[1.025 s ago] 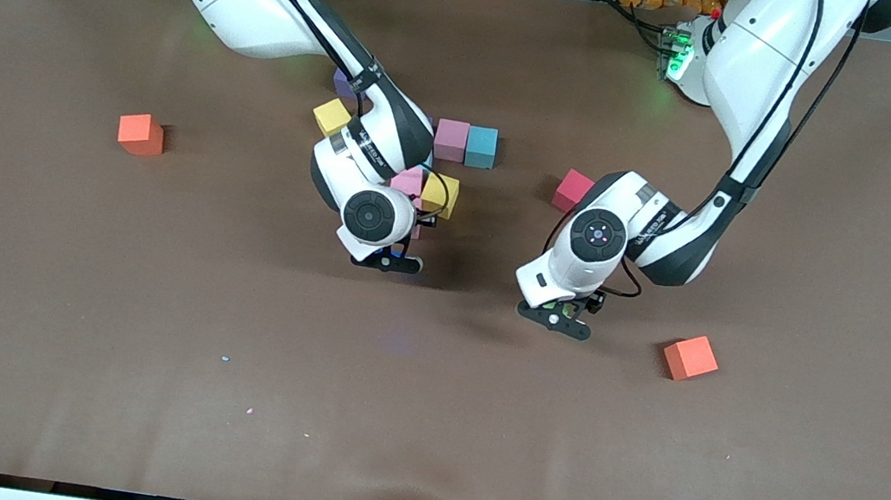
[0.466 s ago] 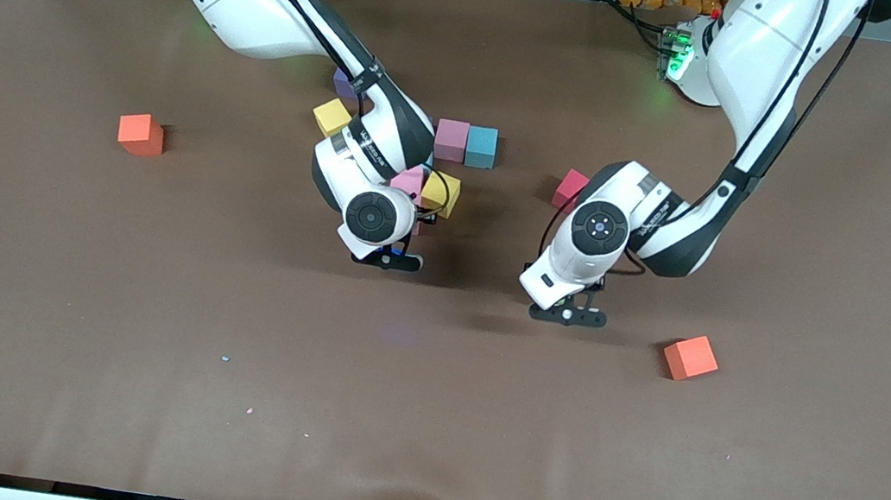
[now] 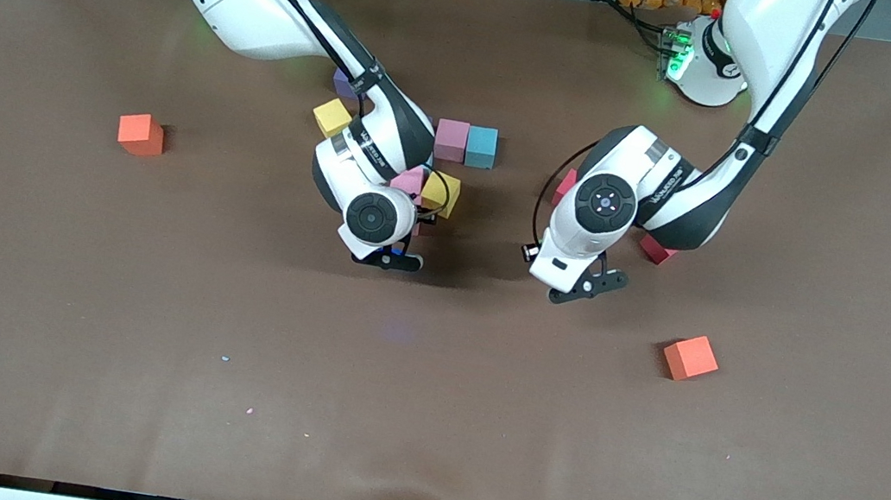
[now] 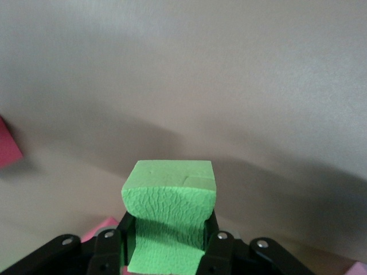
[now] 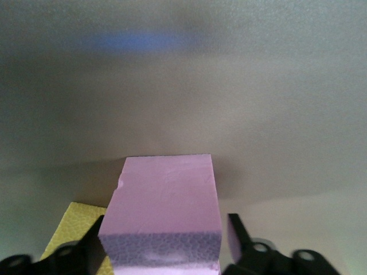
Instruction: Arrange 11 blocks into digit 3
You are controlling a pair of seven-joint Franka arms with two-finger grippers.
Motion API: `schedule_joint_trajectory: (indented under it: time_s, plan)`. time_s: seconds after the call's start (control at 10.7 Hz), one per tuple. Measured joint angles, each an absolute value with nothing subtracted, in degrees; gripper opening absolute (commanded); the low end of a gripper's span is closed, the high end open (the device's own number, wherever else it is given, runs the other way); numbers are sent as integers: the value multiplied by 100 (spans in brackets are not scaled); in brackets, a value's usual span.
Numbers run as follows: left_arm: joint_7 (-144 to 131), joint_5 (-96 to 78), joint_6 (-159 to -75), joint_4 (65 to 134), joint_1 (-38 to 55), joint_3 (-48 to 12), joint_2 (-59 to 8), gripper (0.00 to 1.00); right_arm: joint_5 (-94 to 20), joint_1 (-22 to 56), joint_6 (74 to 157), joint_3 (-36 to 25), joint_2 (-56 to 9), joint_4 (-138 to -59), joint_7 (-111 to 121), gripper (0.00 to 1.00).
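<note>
Two arms are busy at once: the left gripper (image 4: 166, 252) has its fingers pinched tight on a green cube (image 4: 170, 197), squashing its sides, and carries it above bare table (image 3: 131, 380) near a crimson cube (image 3: 656, 249). The right gripper (image 5: 166, 246) stands wide around a pink cube (image 5: 166, 209) that looks set down beside a yellow cube (image 3: 440, 193) in the half-built figure. Next, I'd judge, the right one lifts clear and the green cube goes in flush.
</note>
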State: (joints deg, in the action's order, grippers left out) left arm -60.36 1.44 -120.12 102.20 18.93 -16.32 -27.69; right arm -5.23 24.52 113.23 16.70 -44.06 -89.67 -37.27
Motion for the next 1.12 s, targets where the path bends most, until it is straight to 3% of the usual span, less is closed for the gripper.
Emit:
schedule_joint_trajectory:
  time_s: [0.65,1.12]
  plan:
    - [-9991,-21,-12351,10295,2159,-1910,-2811,0,-523,2383,11169,1656,-4385,-8500,-3638,100]
    - [-11748,-21,-12909,10337,2440,-1908,-3060,0,-513,2067,9640,1508,-4090,-7951,-3132,100]
